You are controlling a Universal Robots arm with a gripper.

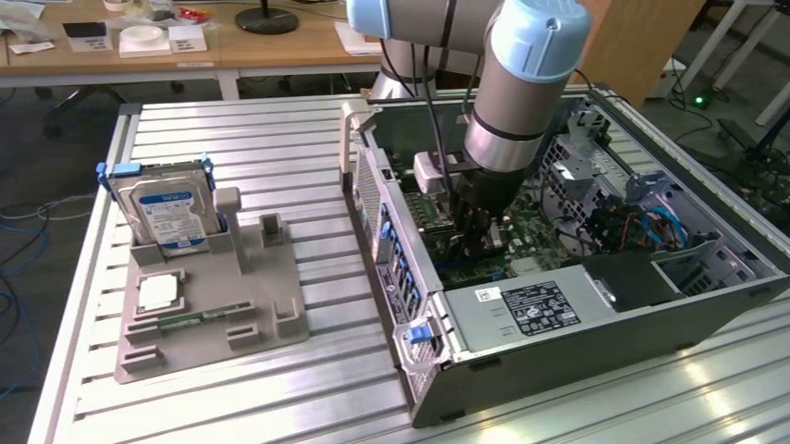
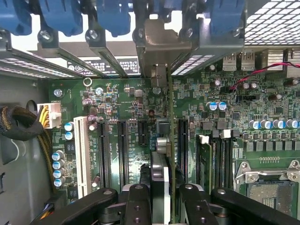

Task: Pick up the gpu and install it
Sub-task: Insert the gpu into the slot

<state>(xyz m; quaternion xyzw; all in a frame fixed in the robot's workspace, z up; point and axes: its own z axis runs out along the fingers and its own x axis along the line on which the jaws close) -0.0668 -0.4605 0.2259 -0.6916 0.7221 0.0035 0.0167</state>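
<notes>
The jaws (image 2: 159,197) are standing partly closed, pinching the gpu (image 2: 161,154) edge-on between the two black fingers (image 2: 136,204), so the card is hanging straight down, thin side toward the wrist camera. I judge it is being held that way because it has to go on edge into a slot, with its metal bracket (image 2: 159,47) lining up with the rear openings of the case. In the wrist view the card is sitting over the motherboard (image 2: 211,140), between the long black slots (image 2: 124,150) at about nine o'clock of it and the memory slots (image 2: 218,159) at about three o'clock. Whether its edge is already seated I cannot tell.

In the exterior view the arm (image 1: 524,92) is reaching down into the open computer case (image 1: 556,305), which is lying on its side on the slatted desk (image 1: 247,129), so the board is facing up for a straight descent. At nine o'clock of the case, a grey parts holder (image 1: 265,310) is standing.

Counting: one gpu, one arm, one case. On the holder, one hard drive (image 1: 166,208) with a blue label is standing upright, and one green memory stick (image 1: 185,321) is lying flat near the front edge. Two memory slots are showing white latches.
</notes>
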